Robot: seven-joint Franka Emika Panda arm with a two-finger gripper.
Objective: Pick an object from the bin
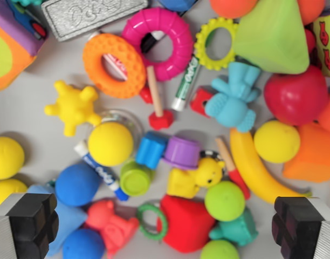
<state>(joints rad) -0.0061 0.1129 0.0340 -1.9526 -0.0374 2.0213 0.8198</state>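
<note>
I look straight down into a grey bin (25,118) crowded with toys. My gripper (165,224) hangs open above them, its two black fingertips (33,221) at the bottom corners of the wrist view with nothing held. Between them lie a red block (186,224), a green ball (225,200), a small green ring (152,220) and a pink figure (112,222). Just above sit a yellow duck (196,177), a purple cup (182,152), a blue peg (151,150) and a yellow ball (110,143).
Farther up are an orange ring (114,65), a magenta ring (159,43), a blue teddy (233,96), a banana (256,170), a red apple (296,96), a green cone (273,38), a yellow spiky star (73,106) and markers (185,83). Blue balls (77,184) lie by the left fingertip.
</note>
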